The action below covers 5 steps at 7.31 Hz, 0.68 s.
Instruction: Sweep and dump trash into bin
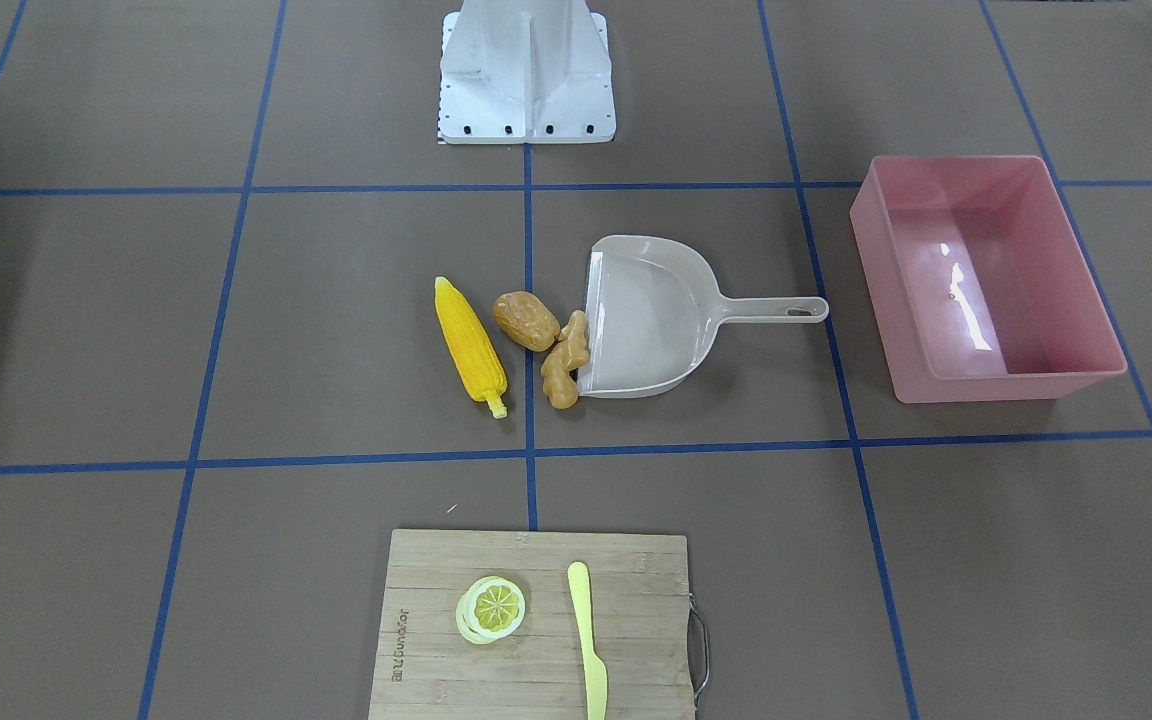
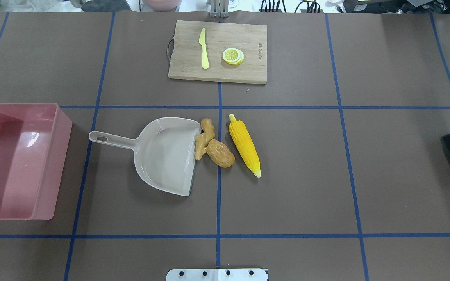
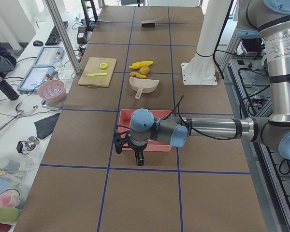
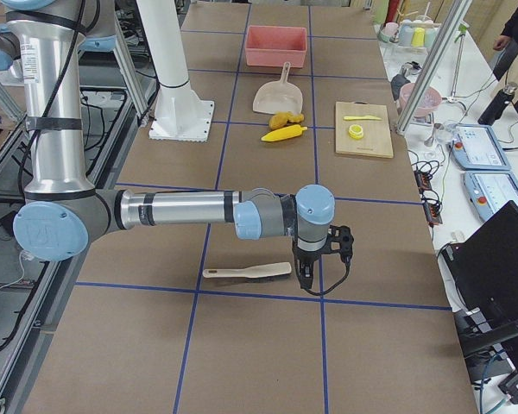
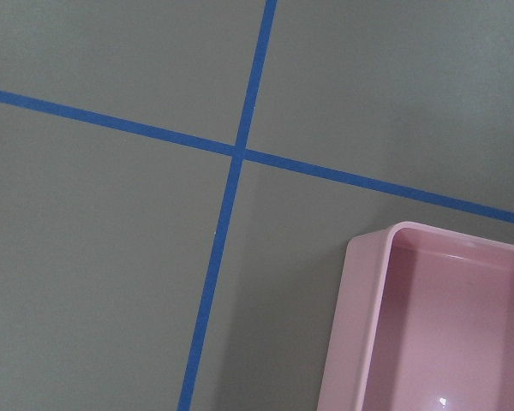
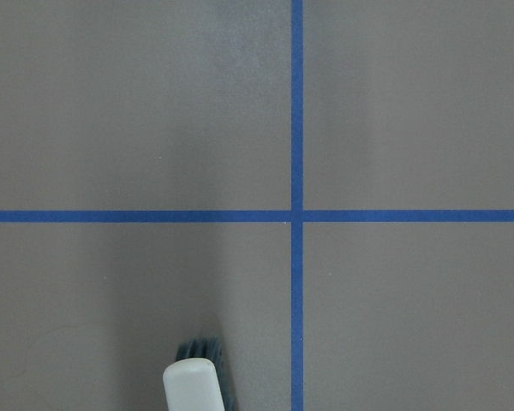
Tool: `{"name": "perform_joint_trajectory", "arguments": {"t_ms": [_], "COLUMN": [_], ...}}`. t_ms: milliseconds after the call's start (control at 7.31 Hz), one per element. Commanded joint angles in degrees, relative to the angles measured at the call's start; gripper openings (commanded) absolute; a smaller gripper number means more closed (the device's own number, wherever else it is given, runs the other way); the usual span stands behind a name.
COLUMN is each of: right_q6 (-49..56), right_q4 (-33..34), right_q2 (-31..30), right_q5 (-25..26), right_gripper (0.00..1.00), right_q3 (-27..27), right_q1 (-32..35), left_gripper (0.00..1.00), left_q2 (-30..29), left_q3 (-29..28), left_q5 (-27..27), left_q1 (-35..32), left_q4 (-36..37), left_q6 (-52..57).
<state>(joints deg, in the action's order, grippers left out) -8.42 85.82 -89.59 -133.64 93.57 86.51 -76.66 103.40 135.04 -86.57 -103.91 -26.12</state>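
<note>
The trash lies mid-table: a yellow corn cob (image 2: pixel 244 144), a brown potato-like piece (image 2: pixel 220 153) and a tan ginger-like root (image 2: pixel 204 138) that touches the open lip of a beige dustpan (image 2: pixel 162 154). The pink bin (image 2: pixel 18 160) stands at the table's left end. My left gripper (image 3: pixel 129 155) hangs just past the bin's outer side, and the left wrist view catches a corner of the bin (image 5: pixel 428 325). At the right end, my right gripper (image 4: pixel 313 280) hovers beside a brush (image 4: pixel 246 272). Both grippers are open.
A wooden cutting board (image 2: pixel 217 50) at the far edge carries a lemon slice (image 2: pixel 233 56) and a pale yellow knife (image 2: pixel 204 48). The brush's bristle end (image 6: pixel 197 381) pokes into the right wrist view. Blue tape lines grid the brown table. A person sits beyond the far edge.
</note>
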Motion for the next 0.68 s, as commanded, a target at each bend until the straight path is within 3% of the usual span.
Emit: {"name": "perform_joint_trajectory", "arguments": {"t_ms": [0,547], "right_q6": [-0.6,-0.5], "right_q4": [0.1,0.1], "right_q2": [-0.5,-1.7], "right_q5": [-0.4,-0.7], "right_gripper": [1.00,1.00], "right_q3": [1.1,2.2], "right_q1": [0.1,0.1], "left_gripper": [0.99,0.99], "left_q2": [1.3,1.4], "left_q3": [0.7,1.3], "left_q5": [-0.9,-0.7], "left_q1": [-0.2,-0.4], "left_q4": [-0.3,-1.7], "left_q6": [-0.1,-0.1]}}
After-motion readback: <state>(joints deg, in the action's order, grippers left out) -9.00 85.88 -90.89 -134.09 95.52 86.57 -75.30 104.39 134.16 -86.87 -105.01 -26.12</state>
